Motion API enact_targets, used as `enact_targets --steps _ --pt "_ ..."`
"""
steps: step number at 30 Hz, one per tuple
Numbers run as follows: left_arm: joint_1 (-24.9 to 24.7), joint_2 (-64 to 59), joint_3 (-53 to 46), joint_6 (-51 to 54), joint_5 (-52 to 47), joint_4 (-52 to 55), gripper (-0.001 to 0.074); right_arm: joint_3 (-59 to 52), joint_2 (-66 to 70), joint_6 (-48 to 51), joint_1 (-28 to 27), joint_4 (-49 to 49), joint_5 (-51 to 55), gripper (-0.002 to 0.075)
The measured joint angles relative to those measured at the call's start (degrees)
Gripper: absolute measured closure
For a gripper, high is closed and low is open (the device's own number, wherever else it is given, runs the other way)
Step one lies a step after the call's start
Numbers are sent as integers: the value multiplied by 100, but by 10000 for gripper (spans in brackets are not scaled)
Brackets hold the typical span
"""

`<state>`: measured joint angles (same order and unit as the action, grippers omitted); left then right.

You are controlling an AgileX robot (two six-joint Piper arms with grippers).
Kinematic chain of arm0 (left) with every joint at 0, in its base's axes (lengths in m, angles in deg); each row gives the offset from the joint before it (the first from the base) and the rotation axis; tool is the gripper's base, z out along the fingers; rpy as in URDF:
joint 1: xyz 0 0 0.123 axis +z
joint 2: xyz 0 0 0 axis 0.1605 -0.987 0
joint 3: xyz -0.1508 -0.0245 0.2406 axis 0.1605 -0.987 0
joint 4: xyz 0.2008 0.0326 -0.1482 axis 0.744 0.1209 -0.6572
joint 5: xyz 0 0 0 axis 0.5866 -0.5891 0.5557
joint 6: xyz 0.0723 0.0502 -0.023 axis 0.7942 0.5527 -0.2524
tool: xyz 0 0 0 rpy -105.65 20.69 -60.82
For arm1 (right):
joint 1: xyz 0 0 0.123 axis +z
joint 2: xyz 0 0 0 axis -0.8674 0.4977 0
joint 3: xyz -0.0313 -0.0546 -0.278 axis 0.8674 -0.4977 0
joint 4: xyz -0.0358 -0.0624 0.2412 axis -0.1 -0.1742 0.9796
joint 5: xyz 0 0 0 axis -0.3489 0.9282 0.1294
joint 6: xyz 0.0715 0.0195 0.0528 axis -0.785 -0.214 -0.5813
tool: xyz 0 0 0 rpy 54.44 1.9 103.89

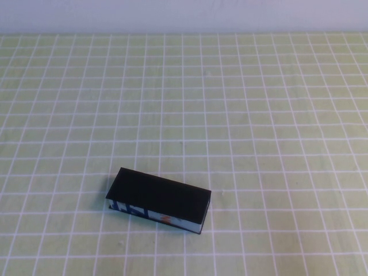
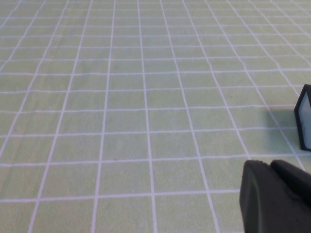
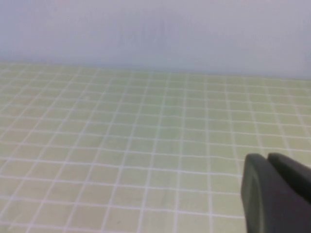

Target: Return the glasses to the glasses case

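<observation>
glasses case (image 1: 159, 200) lid down; left gripper (image 2: 274, 196), right gripper (image 3: 274, 194) clear

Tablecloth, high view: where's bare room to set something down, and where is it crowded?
Only the closed glasses case sits on the checked tablecloth, near the front edge, left of centre. Everything behind it to the wall, and both flanks, is bare. Tightest: the strip before the case. Left gripper and right gripper show only in wrist views.

Cloth: light green tablecloth with a white grid pattern (image 1: 259, 115), covering the table.
Wall: plain pale wall (image 1: 184, 14), at 12 o'clock.
</observation>
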<state>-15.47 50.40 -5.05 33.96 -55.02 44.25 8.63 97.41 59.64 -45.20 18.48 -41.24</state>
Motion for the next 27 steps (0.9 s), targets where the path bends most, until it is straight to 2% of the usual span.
enact_targets --steps 3,6,16,27 --pt "0 0 0 0 0 0 738 0 -154 0 -671 -2 0 743" --pt "0 0 0 0 0 0 738 -53 -385 0 -1018 -2 23 743" --pt "0 0 0 0 -2 0 738 -1117 -1250 0 -1131 -2 45 743" --pt "0 0 0 0 -2 -8 738 -2153 -1287 -11 -1131 109 -38 743"
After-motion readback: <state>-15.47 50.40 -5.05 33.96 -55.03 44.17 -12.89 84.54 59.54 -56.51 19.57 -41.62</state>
